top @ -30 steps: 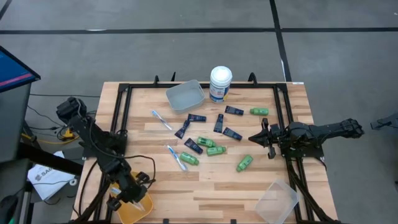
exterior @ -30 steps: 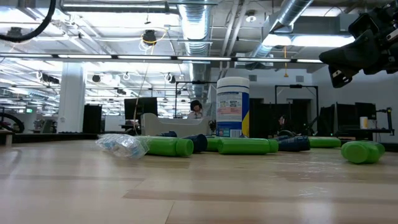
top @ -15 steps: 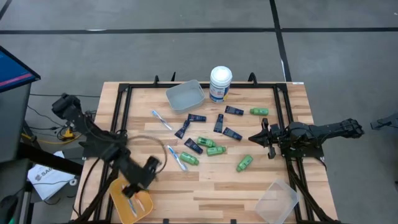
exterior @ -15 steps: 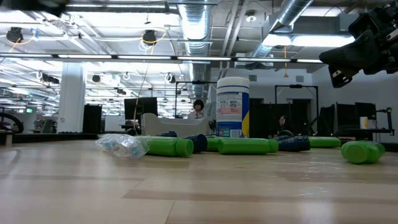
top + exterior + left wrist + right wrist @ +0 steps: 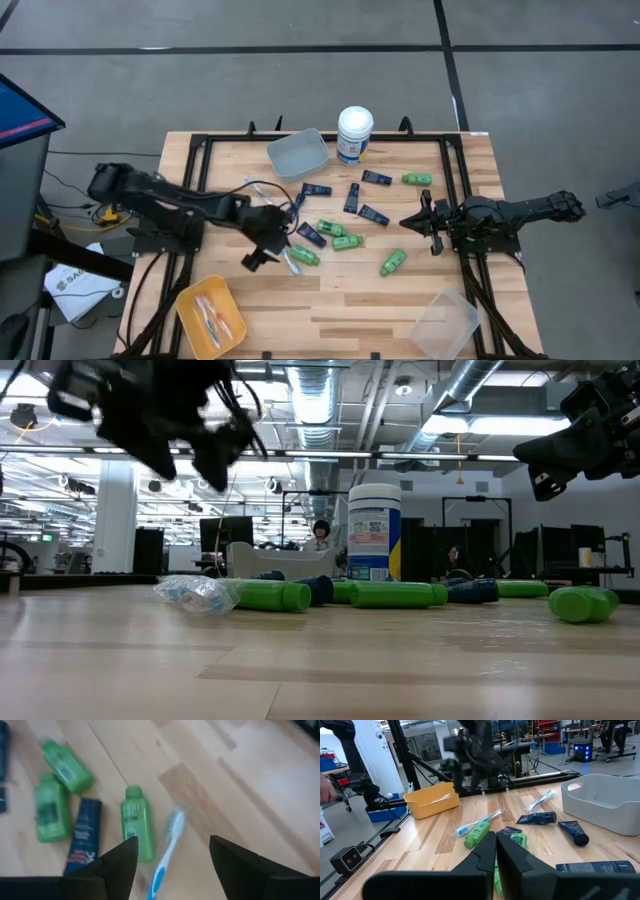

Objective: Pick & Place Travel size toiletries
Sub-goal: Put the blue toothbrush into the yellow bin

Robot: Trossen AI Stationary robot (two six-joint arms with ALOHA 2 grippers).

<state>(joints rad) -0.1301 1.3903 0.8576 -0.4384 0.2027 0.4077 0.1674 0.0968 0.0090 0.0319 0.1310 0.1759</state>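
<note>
One toothbrush [image 5: 166, 851], lengthwise between open, empty left end effector [image 5: 172, 854] fingers.

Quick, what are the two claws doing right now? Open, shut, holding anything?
Left gripper: open, holding nothing, above a toothbrush on the table.
Right gripper: shut, holding nothing, waiting at the table's right side.

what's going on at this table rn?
Sorting travel toiletries. The left gripper is open and empty above a toothbrush lying beside a green bottle mid-table. The yellow bin at the front left already holds toothbrushes. The right gripper is shut and waits at the right side. Green bottles and navy tubes lie scattered.
</note>
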